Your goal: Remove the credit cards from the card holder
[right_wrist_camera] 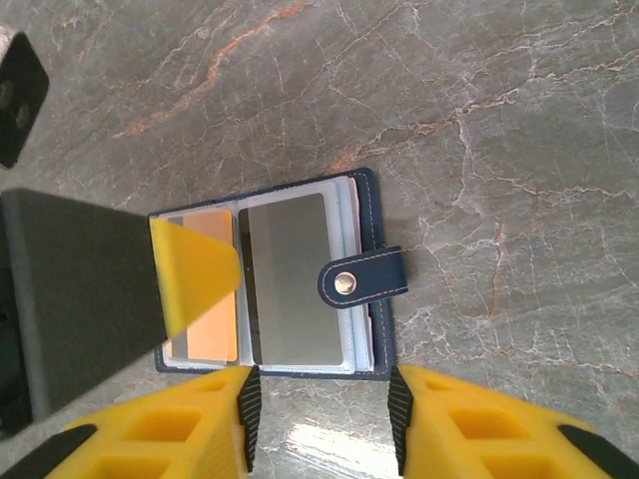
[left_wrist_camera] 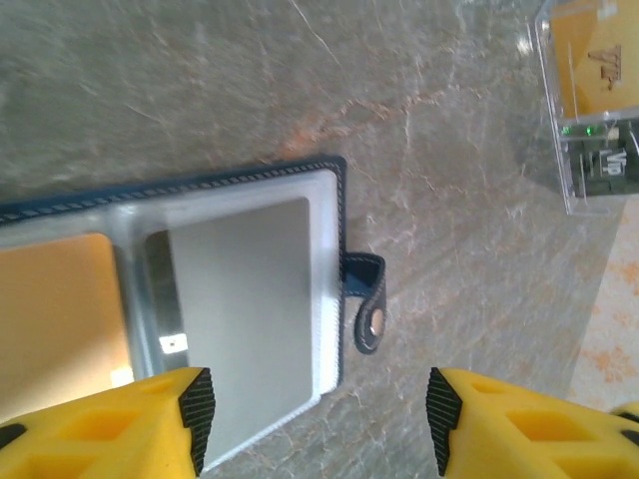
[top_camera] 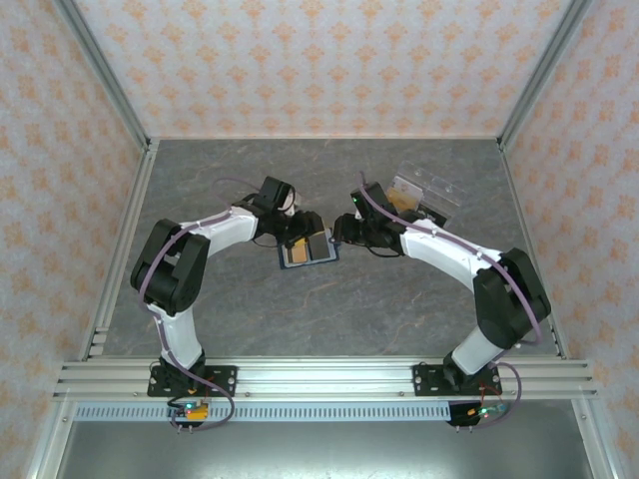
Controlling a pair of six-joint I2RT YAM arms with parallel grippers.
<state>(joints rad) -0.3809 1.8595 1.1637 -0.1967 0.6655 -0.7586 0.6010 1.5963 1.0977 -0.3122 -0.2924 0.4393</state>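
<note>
Navy card holder spread open on the middle of the tabletop, both cards in their sleeves.
Grey card in the tab-side panel, orange card in the other, snap tab undone. Left hand half wide and empty, one finger over the grey card's edge. Right hand narrower, empty, just beside the holder. Best to pin the holder with one hand, then slide the grey card out flat rather than lift it.

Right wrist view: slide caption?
Open navy card holder flat on the table, grey card and orange card in its sleeves.
</note>
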